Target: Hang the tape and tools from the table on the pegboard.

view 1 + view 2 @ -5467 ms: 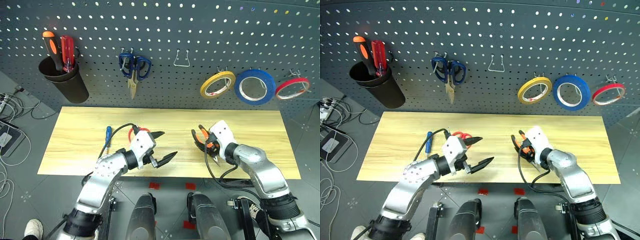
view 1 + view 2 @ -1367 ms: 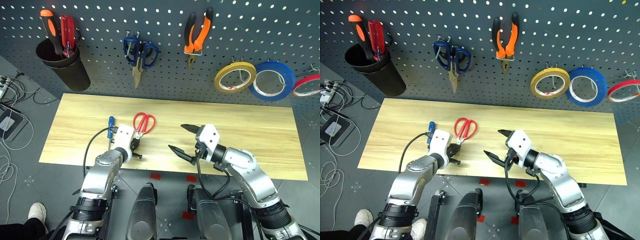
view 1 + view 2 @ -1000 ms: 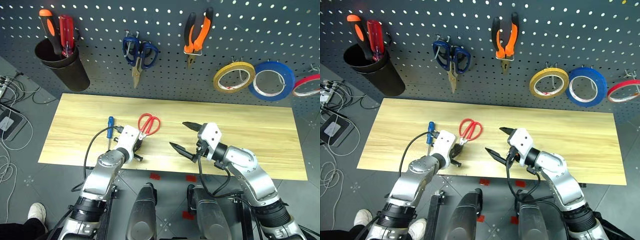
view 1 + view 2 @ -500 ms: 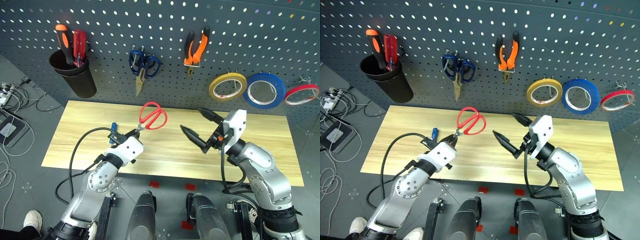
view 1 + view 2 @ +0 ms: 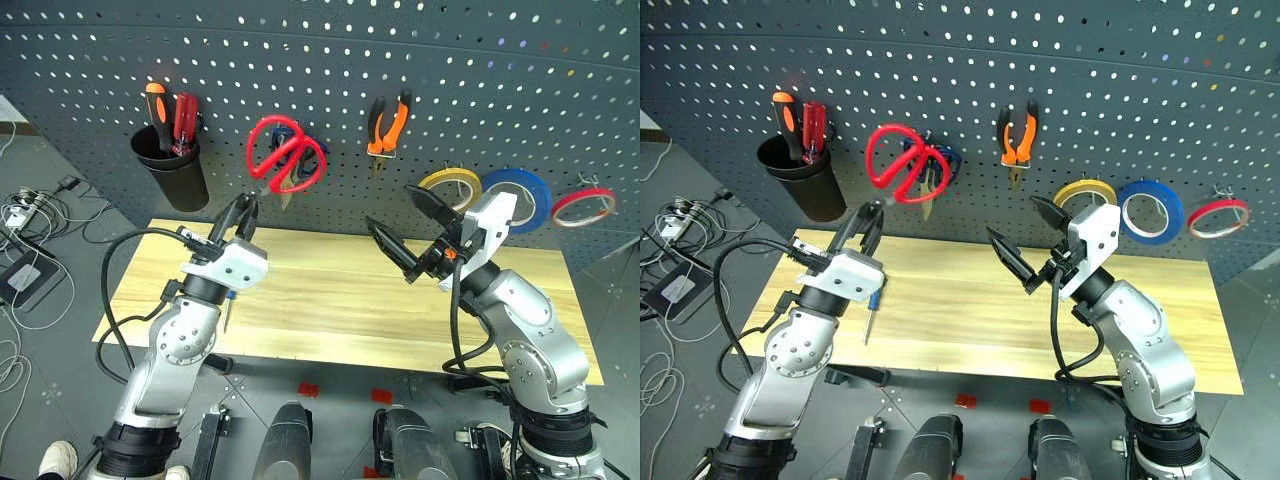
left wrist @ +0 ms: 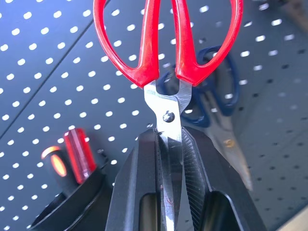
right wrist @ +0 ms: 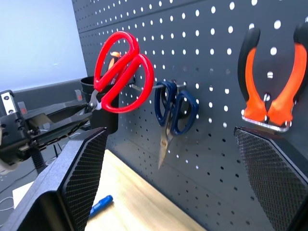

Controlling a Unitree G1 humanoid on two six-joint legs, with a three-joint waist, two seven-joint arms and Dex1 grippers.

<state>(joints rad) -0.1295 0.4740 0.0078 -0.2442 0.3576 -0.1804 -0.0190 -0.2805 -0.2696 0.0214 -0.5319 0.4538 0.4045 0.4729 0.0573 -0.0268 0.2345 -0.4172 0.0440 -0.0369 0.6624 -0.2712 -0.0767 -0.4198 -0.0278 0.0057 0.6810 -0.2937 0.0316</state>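
The likeliest slip is at the hook. The left gripper (image 5: pixel 243 212) is clamped on the blades of the red scissors (image 5: pixel 283 153), handles up and tilted toward one o'clock, in front of the pegboard (image 5: pixel 330 90). The hook they seem bound for already carries the blue scissors (image 5: pixel 935 172), just behind at about four o'clock. If a red loop catches those handles rather than the metal, it could knock them off or leave the red pair perched on plastic. The grip sits low on smooth steel, so a nudge against the board may swing the handles round.

Going left to right: a black cup (image 5: pixel 175 172) hangs at the board's nine o'clock with an orange screwdriver (image 5: pixel 158 104) and a red screwdriver (image 5: pixel 185 110) standing in it, near enough to the lifted handles to be bumped if the arm drifts that way. On the table (image 5: pixel 330 300), at six o'clock from the left gripper, the blue screwdriver (image 5: pixel 872 308) still lies flat, partly behind the arm. The pliers (image 5: pixel 387 123) hang at twelve o'clock. The right gripper (image 5: pixel 410 230) hangs over the table with its fingers spread wide and empty; it is clear of the scissors but near the tape. At three o'clock hang the yellow tape (image 5: pixel 449 182), the blue tape (image 5: pixel 513 194) and the red tape (image 5: pixel 584 203).
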